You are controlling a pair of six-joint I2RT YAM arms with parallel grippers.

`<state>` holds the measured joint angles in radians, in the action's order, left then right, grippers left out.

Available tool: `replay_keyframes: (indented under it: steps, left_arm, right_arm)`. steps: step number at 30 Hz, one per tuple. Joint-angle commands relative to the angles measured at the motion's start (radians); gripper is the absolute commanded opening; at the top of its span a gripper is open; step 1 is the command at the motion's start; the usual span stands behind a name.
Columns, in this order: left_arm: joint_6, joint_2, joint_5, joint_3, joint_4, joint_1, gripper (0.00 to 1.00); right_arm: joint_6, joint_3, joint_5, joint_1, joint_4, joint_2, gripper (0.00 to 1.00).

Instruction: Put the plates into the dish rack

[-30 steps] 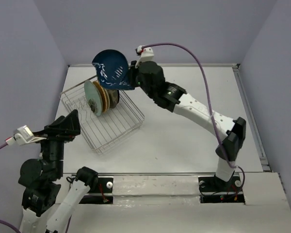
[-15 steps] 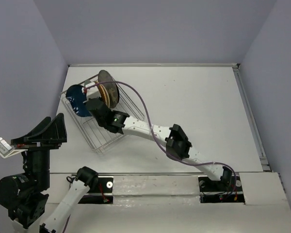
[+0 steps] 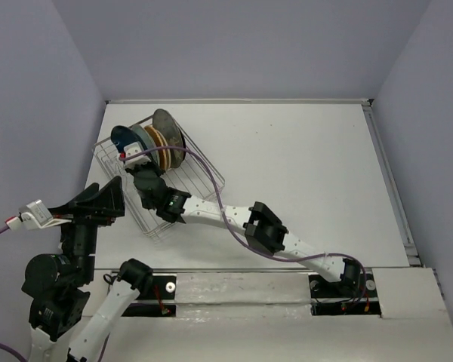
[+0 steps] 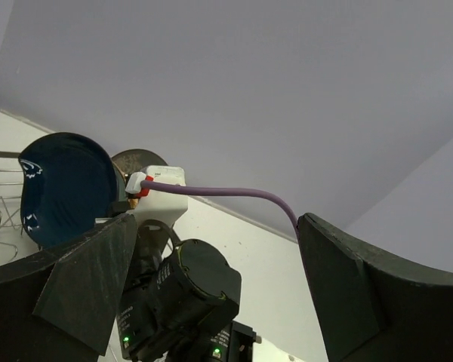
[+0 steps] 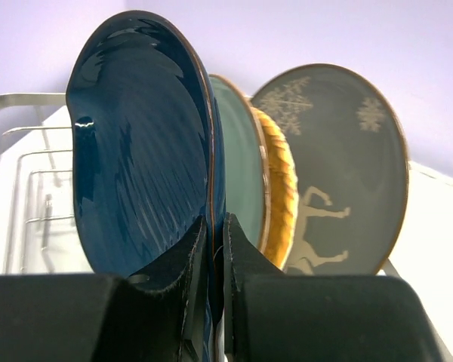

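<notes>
The dish rack point(image 3: 183, 188) stands at the table's far left. Upright in it stand the dark blue leaf-shaped plate point(image 3: 122, 137), the pale teal plate point(image 3: 141, 140), the orange plate point(image 3: 155, 140) and the grey deer plate point(image 3: 170, 127). My right gripper point(image 3: 132, 152) is shut on the blue plate's lower rim. The right wrist view shows its fingers point(image 5: 192, 256) pinching the blue plate point(image 5: 140, 151), with the teal point(image 5: 243, 173), orange point(image 5: 281, 181) and grey deer point(image 5: 340, 181) plates behind. My left gripper point(image 3: 100, 200) is open, empty and raised left of the rack. The cream and black plates are hidden.
The rack's wire rim point(image 5: 23, 98) and tines show left of the blue plate. In the left wrist view my open left gripper point(image 4: 211, 290) frames the right arm's wrist point(image 4: 185, 290) and its purple cable point(image 4: 226, 193), with the blue plate point(image 4: 64, 188) beyond.
My right gripper has moved the blue plate from the rack's left side to upright beside the teal plate. My left arm has swung back toward the rack.
</notes>
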<state>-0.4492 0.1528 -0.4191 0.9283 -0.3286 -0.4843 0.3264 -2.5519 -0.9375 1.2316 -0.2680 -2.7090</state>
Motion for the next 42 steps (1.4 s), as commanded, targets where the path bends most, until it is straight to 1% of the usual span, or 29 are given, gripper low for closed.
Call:
replay_keyframes:
  steps: [1, 5, 9, 13, 16, 20, 25, 30, 32, 33, 35, 36, 37, 38, 40, 41, 42]
  left_arm:
    - [0.023, -0.019, -0.009, -0.045, 0.026, -0.004, 0.99]
    - [0.029, -0.032, -0.030, -0.074, 0.017, -0.005, 0.99]
    - [0.033, -0.035, -0.041, -0.086, 0.020, -0.007, 0.99]
    - [0.030, -0.038, -0.049, -0.106, 0.028, -0.007, 0.99]
    - [0.024, -0.044, -0.064, -0.124, 0.030, -0.005, 0.99]
    - [0.015, -0.056, -0.093, -0.140, 0.029, -0.007, 0.99]
    - [0.015, -0.061, -0.109, -0.149, 0.031, -0.008, 0.99]
    - [0.014, -0.067, -0.125, -0.158, 0.034, -0.011, 0.99]
    - [0.014, -0.068, -0.127, -0.161, 0.036, -0.011, 0.99]
    - [0.014, -0.070, -0.129, -0.163, 0.034, -0.013, 0.99]
    - [0.012, -0.071, -0.127, -0.166, 0.034, -0.014, 0.99]
    - [0.012, -0.073, -0.127, -0.167, 0.033, -0.013, 0.99]
    - [0.012, -0.075, -0.127, -0.167, 0.028, -0.013, 0.99]
    - [0.010, -0.075, -0.129, -0.167, 0.028, -0.014, 0.99]
    - [0.007, -0.078, -0.127, -0.171, 0.028, -0.014, 0.99]
    - [0.004, -0.078, -0.126, -0.172, 0.029, -0.014, 0.99]
    - [0.003, -0.078, -0.121, -0.174, 0.033, -0.014, 0.99]
  right_arm:
    - [0.086, -0.093, -0.072, -0.003, -0.301, 0.005, 0.07]
    - [0.137, -0.100, -0.077, -0.003, -0.341, -0.014, 0.07]
    - [0.148, -0.113, -0.070, -0.003, -0.350, -0.028, 0.07]
    - [0.155, -0.103, -0.034, -0.003, -0.343, -0.034, 0.07]
    - [0.155, -0.096, -0.018, -0.003, -0.301, -0.047, 0.07]
    - [0.206, -0.073, -0.017, 0.008, -0.297, -0.072, 0.07]
    - [0.286, -0.083, -0.011, 0.019, -0.301, -0.118, 0.07]
    - [0.316, -0.047, -0.018, 0.037, -0.298, -0.124, 0.07]
    - [0.353, -0.013, -0.026, 0.046, -0.332, -0.127, 0.07]
    - [0.405, -0.002, -0.032, 0.055, -0.371, -0.133, 0.07]
    - [0.453, 0.060, -0.058, 0.066, -0.411, -0.129, 0.07]
    - [0.508, 0.100, -0.067, 0.066, -0.445, -0.123, 0.07]
    - [0.532, 0.148, -0.081, 0.066, -0.523, -0.092, 0.07]
    - [0.545, 0.239, -0.087, 0.066, -0.546, -0.075, 0.07]
    - [0.551, 0.336, -0.096, 0.066, -0.601, -0.007, 0.07]
    - [0.550, 0.413, -0.099, 0.066, -0.617, 0.017, 0.07]
    - [0.556, 0.442, -0.103, 0.066, -0.649, 0.035, 0.07]
